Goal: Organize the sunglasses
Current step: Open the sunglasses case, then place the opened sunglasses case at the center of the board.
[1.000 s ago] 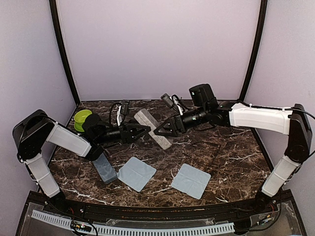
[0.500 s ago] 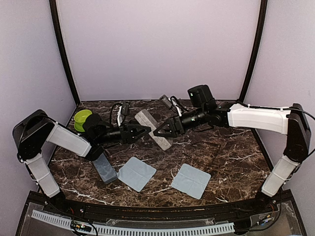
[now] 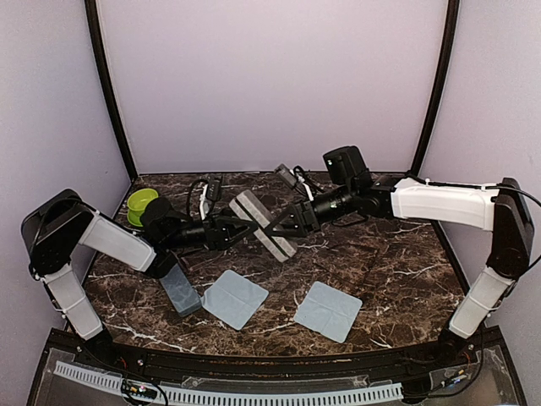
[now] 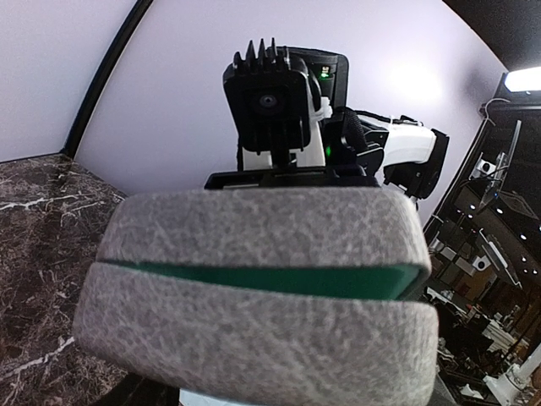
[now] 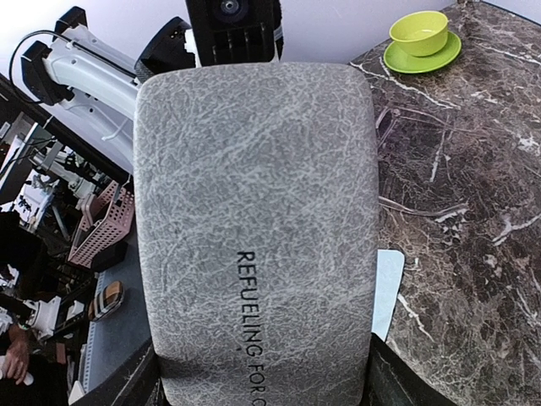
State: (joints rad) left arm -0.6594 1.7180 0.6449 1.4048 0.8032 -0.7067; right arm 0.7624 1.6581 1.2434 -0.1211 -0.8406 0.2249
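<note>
A grey case [image 3: 264, 225] hangs slanted above the table's middle, held from both sides. My left gripper [image 3: 243, 228] is shut on its left long edge. My right gripper [image 3: 283, 227] is shut on its right long edge. In the left wrist view the case [image 4: 254, 338] fills the lower middle of the frame, a thin teal slit showing between lid and base, and my fingers are hidden. In the right wrist view the printed lid [image 5: 254, 211] lies between my dark fingers [image 5: 144, 376]. A small dark object [image 3: 285, 172] at the back may be the sunglasses; I cannot tell for sure.
A second grey case [image 3: 179, 290] lies at the front left. Two pale blue-grey cloths [image 3: 235, 298] [image 3: 328, 310] lie flat near the front. A green bowl on a saucer [image 3: 141, 205] stands at the back left. Dark frame posts flank the marble table [image 3: 397, 262].
My right gripper has hardly moved and its jaws have narrowed around the case. The case has shifted slightly. The left arm has hardly moved.
</note>
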